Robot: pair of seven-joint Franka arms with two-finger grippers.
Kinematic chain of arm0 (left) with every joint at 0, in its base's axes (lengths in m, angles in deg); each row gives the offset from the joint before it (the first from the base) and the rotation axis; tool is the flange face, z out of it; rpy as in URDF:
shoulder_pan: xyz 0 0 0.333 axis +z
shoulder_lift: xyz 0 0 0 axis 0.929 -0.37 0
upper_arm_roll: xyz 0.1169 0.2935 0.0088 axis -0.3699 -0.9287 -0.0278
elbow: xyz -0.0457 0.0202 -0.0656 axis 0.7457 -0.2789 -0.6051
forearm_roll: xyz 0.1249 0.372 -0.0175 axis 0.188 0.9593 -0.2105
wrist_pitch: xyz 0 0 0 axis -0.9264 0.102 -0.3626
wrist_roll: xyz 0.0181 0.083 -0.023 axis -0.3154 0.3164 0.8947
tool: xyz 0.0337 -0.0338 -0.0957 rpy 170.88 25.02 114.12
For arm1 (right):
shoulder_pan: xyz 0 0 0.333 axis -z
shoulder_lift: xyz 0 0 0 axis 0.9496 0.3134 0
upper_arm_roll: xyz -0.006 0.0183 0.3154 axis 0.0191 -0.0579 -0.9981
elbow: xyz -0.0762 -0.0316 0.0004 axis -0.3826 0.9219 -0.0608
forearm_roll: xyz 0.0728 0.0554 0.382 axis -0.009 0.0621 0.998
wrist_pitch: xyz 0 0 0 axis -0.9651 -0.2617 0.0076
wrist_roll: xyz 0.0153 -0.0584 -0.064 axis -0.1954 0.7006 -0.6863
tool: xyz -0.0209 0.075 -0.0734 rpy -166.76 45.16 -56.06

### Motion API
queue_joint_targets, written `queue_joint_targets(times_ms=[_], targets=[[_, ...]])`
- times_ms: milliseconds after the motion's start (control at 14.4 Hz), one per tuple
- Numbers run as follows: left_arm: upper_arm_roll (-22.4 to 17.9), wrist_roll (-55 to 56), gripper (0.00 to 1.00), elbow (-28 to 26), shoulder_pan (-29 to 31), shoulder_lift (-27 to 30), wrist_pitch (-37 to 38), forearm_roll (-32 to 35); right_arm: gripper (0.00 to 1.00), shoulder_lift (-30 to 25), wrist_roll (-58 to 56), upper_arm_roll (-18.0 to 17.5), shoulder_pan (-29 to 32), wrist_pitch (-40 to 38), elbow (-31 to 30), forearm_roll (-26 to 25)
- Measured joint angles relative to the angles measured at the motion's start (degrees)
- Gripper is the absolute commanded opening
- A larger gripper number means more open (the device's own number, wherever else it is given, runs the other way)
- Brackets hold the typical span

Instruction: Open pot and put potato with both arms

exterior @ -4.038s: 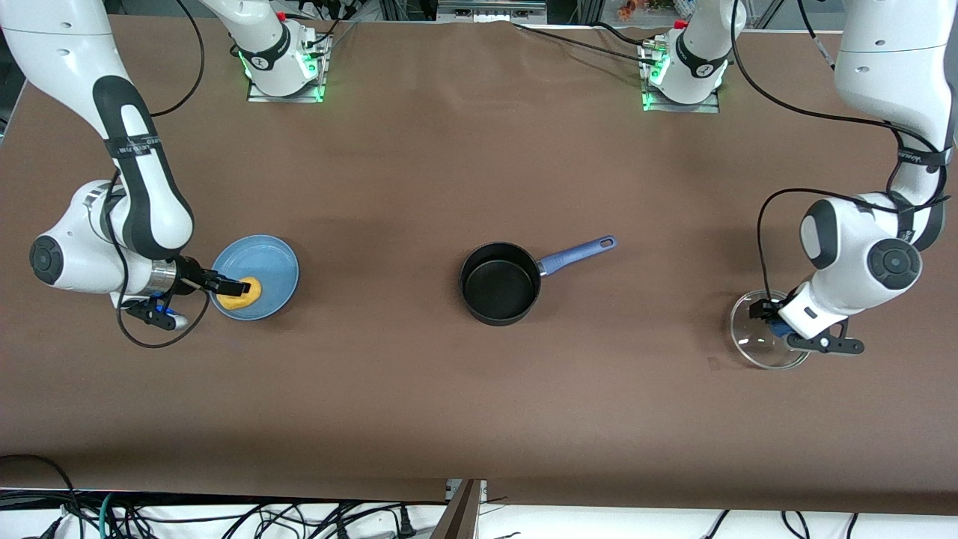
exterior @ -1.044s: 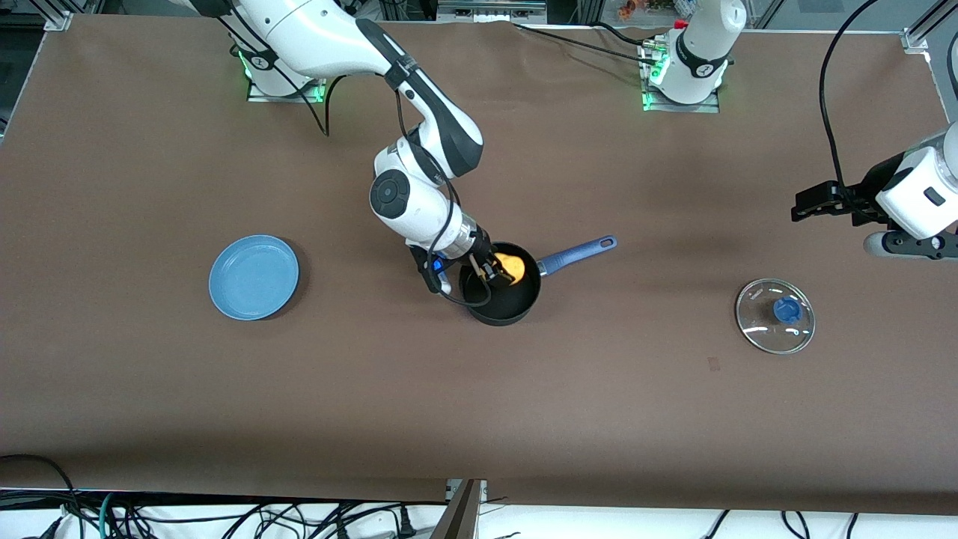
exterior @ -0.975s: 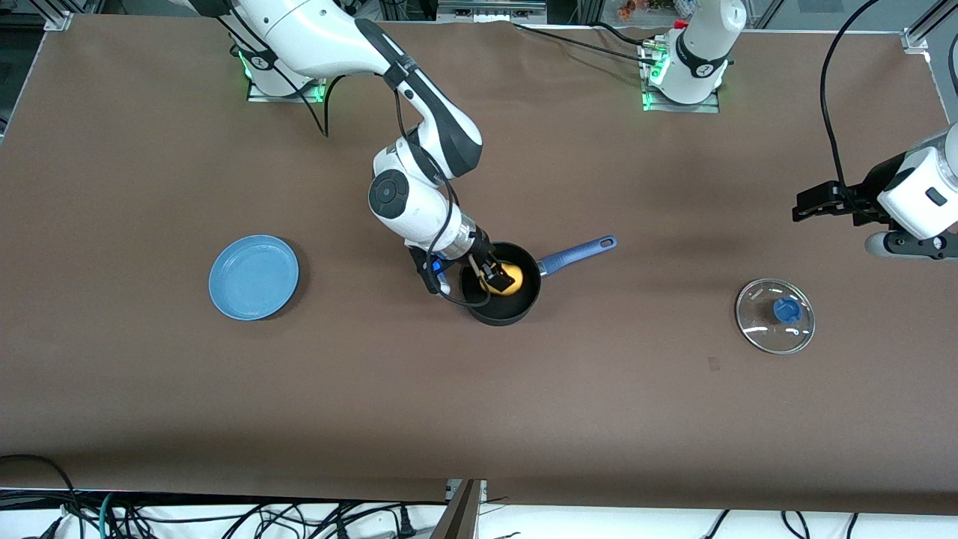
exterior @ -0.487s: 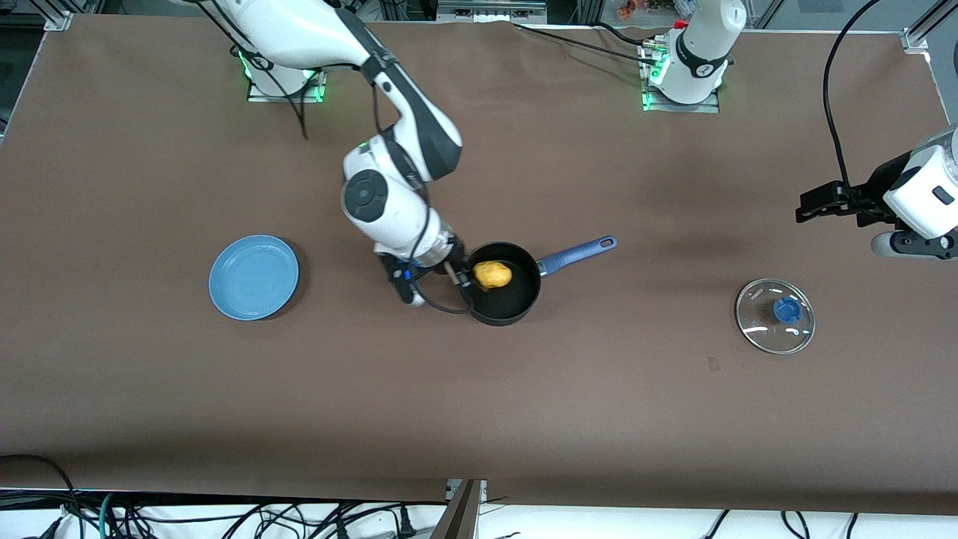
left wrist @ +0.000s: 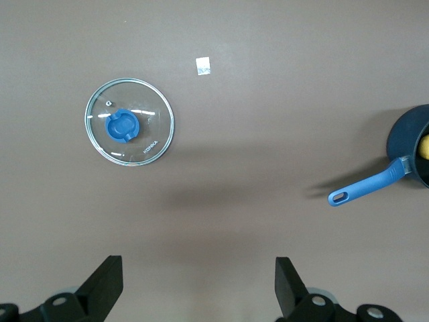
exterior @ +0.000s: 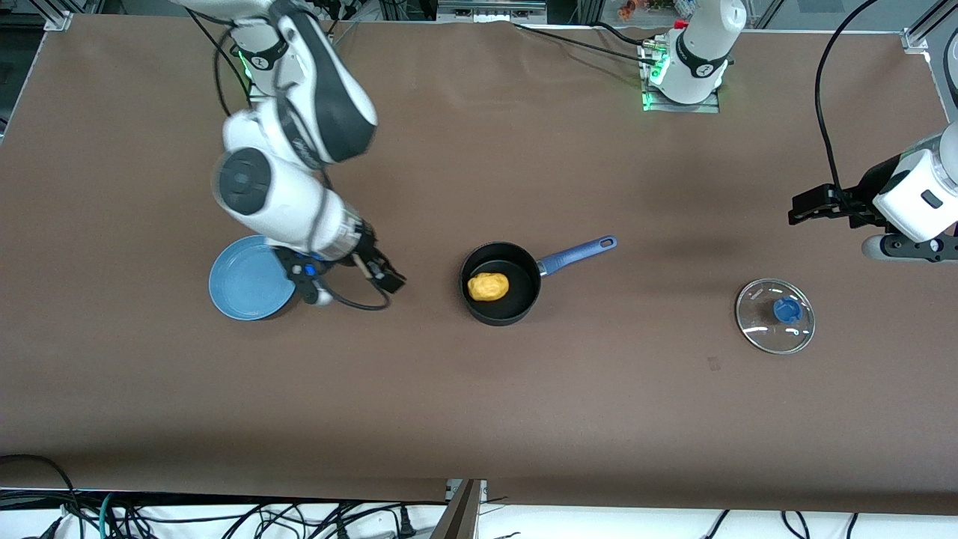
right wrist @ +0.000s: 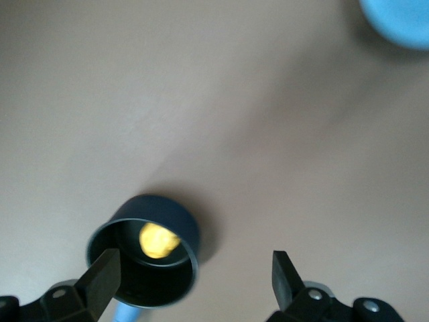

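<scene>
Both claws are gaping empty: right gripper (exterior: 389, 279) hanging between plate (exterior: 239, 288) and pot (exterior: 500, 283), potato (exterior: 488, 286) lying inside; left gripper (exterior: 810, 206) waiting over bare table above the lid (exterior: 775, 315).

We see bare table all around the pot (exterior: 499, 283), and its top is open with only the potato (exterior: 488, 287) inside. The right gripper (exterior: 388, 278) hangs with fingers apart over the bare stretch between the pot and the blue plate (exterior: 243, 288). The glass lid (exterior: 775, 315) lies flat toward the left arm's end, and the left gripper (exterior: 804, 208), which looks wide open, hangs over table near it.
</scene>
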State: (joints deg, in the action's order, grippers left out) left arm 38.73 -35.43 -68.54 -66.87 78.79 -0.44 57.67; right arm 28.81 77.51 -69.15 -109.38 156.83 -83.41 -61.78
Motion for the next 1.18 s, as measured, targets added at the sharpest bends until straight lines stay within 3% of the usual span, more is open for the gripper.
queue_joint_targets(times_ms=[209, 557, 766, 905, 1184], targets=[[0.0, 0.3, 1.00, 0.1, 0.0, 0.0, 0.0, 0.0, 1.00, -4.9, -12.8, 6.8, 0.2, -7.6, 0.0, 0.0], [-0.1, 0.4, 1.00, 0.1, 0.0, 0.0, 0.0, 0.0, 1.00, -12.8, -29.0, 14.6, 0.5, -19.9, -0.5, -0.5], [-0.1, 0.4, 1.00, 0.2, 0.0, 0.0, 0.0, 0.0, 1.00, -15.1, -39.1, 15.9, 1.9, -23.6, -1.0, -5.8], [-0.1, 0.4, 1.00, 0.2, 0.0, 0.0, 0.0, 0.0, 1.00, -16.3, -44.8, 10.0, 7.7, -24.6, -1.1, -10.2], [-0.1, 0.4, 1.00, 0.2, 0.0, 0.0, 0.0, 0.0, 1.00, -19.0, -51.1, -10.5, 26.7, -25.1, -1.2, -17.6]])
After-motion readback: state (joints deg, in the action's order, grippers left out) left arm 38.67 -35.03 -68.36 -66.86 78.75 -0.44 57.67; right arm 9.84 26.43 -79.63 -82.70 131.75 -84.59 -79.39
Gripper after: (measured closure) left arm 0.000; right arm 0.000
